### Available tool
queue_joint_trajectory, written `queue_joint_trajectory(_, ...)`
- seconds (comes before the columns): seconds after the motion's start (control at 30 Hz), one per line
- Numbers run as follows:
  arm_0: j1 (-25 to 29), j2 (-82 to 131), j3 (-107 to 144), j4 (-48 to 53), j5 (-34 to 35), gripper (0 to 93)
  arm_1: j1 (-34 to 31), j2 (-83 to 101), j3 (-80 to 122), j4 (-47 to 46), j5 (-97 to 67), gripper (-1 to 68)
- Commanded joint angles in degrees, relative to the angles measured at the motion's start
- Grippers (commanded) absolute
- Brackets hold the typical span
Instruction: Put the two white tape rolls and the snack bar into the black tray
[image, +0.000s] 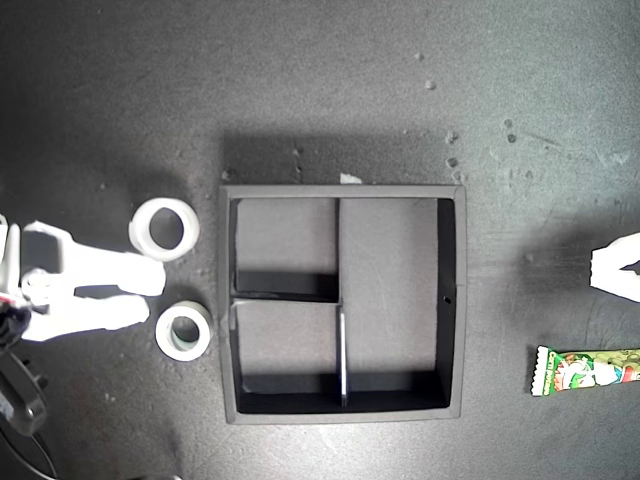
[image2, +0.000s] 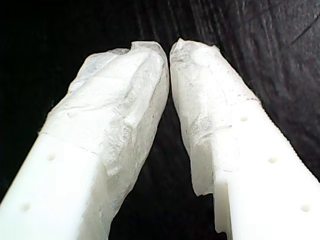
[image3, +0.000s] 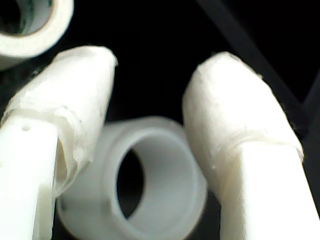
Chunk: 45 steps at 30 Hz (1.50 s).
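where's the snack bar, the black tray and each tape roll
snack bar (image: 590, 371), exterior view, middle of the wrapper
black tray (image: 452, 300), exterior view, its wall on the view's right
wider tape roll (image: 164, 229), exterior view, white rim
second tape roll (image: 184, 333), exterior view, white rim

White tape rolls: two — first white tape roll, second white tape roll. Snack bar: one. Black tray: one, with three compartments, two small and one long. Grippers: two.

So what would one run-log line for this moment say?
second tool: open, straddling white ring-shaped tape roll | first tool: shut, empty | square matte black tray: empty
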Motion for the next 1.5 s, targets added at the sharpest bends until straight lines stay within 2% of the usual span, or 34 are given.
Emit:
queue_joint_trajectory(0.0, -1.3, 2.5, -0.3, -0.1, -0.7, 11.0, 1.1, 0.5, 0.7, 0.4, -9.8, -0.1)
queue_joint_trajectory(0.23, -2.3, 0.0, -4.9, -0.2, 0.9, 9.4, 1.4, 0.5, 0.7, 1.1, -9.1, -0.1)
queue_joint_trajectory(0.47, -5.9, -24.0, -19.2, 0.4, 1.5, 11.5, 0.8, 0.5, 0.7, 3.1, -8.4, -0.1)
queue_joint_trajectory(0.8, -5.4, -56.4, -34.9, -1.0, 1.2, 13.6, 0.2, 0.5, 0.7, 5.8, -5.8, -0.1)
queue_joint_trajectory(1.2, -9.2, -70.8, -38.1, -1.2, 0.9, 13.2, -2.0, 0.5, 0.7, 3.2, -7.9, 0.2)
queue_joint_trajectory(1.33, -11.3, -75.3, -40.4, -1.7, 1.4, 6.3, -6.5, 0.5, 0.0, -3.2, -15.3, 6.2)
queue_joint_trajectory(1.4, -11.8, -75.6, -41.3, -1.4, 1.5, 3.7, -8.8, 0.5, -2.3, -3.3, -19.7, 11.5)
queue_joint_trajectory(1.47, -12.0, -74.8, -41.7, -0.9, 1.4, 2.1, -9.7, 0.5, -4.5, -3.3, -23.6, 13.7)
